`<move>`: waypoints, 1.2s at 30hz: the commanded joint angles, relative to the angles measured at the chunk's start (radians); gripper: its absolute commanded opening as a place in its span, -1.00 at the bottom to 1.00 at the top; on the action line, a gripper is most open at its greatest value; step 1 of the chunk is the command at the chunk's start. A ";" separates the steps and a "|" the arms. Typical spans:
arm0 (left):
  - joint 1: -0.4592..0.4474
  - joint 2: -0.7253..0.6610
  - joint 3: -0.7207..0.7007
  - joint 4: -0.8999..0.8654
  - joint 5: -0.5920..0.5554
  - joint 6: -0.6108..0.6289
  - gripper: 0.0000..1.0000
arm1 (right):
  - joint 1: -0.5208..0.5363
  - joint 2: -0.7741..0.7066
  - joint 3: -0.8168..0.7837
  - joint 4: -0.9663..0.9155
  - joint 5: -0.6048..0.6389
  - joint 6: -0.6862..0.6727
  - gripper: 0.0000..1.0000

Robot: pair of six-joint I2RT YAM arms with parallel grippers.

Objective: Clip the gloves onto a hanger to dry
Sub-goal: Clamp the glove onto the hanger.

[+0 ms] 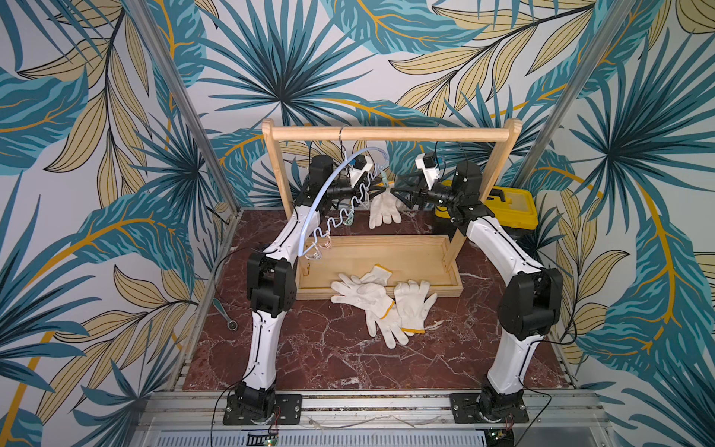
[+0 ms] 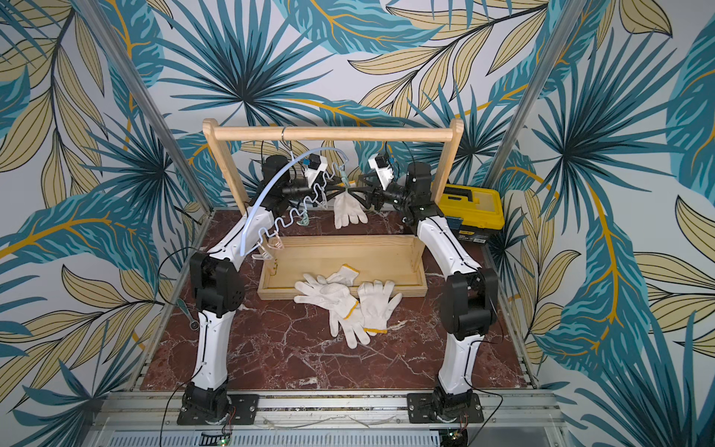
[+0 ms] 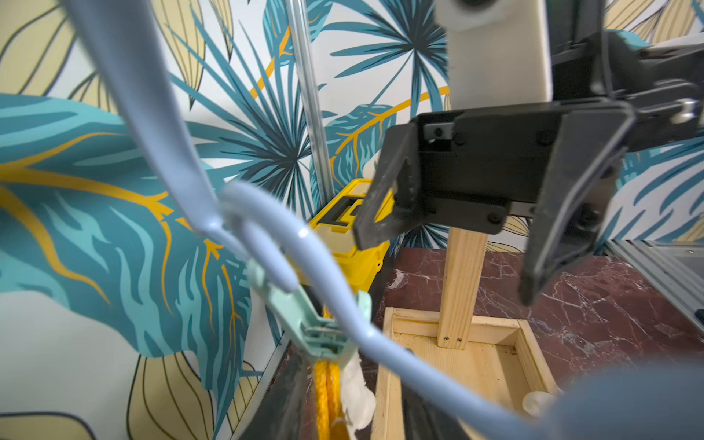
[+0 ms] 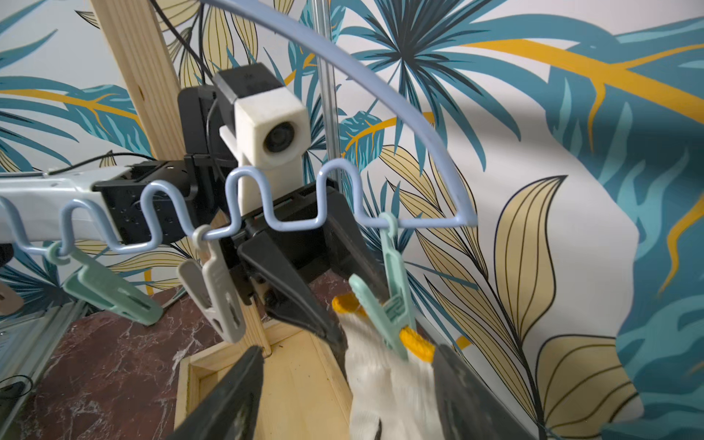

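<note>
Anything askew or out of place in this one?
The hanger hangs steeply tilted from the wooden rail, its low end dipping toward the tray. The only clipped glove sits at the high end.

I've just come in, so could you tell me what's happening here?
Two robot arms are working at a pale-blue hanger on a wooden rack. One glove hangs from its end clip, with the left hand and right hand both open beside it. Three more gloves lie unclipped at the rack's base.
</note>
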 commanded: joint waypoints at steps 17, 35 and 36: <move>-0.016 -0.198 -0.298 0.063 -0.526 0.029 -0.04 | 0.076 -0.290 -0.360 -0.160 0.299 -0.050 0.53; -0.020 -0.350 -0.516 0.067 -0.535 0.082 0.28 | 0.118 -0.458 -0.620 -0.236 0.464 0.054 0.54; -0.021 -0.357 -0.529 0.066 -0.553 0.088 0.28 | 0.118 -0.465 -0.626 -0.247 0.478 0.056 0.54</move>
